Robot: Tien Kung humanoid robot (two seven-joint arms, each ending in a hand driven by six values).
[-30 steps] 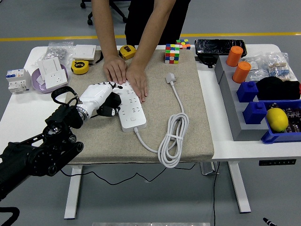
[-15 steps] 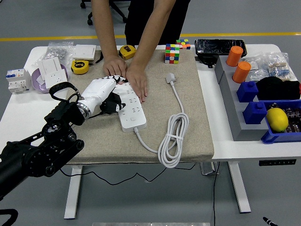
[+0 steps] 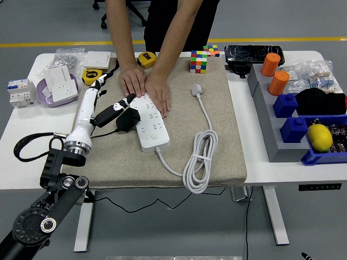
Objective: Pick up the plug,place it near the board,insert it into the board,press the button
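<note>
Standing at the near side of a white table [image 3: 21, 135], I see a tan fabric mat [image 3: 217, 141] spread over its middle. A white power strip [image 3: 150, 124] lies on the mat, running from the far centre toward the near edge. Its white cord [image 3: 199, 157] loops in a loose coil near the mat's front edge and runs up to a white plug [image 3: 197, 90], which lies flat on the mat to the right of the strip, well apart from it and untouched.

A person stands at the far side, leaning in with both hands [image 3: 146, 86] pressed flat on the far end of the strip, holding it down.

The robot's left hand [image 3: 100, 105] reaches in from the lower left. Its white shell lies along the mat's left edge, fingers stretched out and released, grasping nothing. A thumb-like digit points toward the strip, and a black rounded part [image 3: 128, 120] sits just beside the strip's left side. The right arm is out of sight.

Around the mat: a colourful puzzle cube [image 3: 198, 61] at the far edge, two yellow tape measures [image 3: 92, 76] to the far left, a purple bowl [image 3: 46, 97] holding a white socket, and on the right blue bins [image 3: 320, 157] with a yellow lemon [image 3: 319, 137] and two orange cylinders [image 3: 274, 73].
</note>
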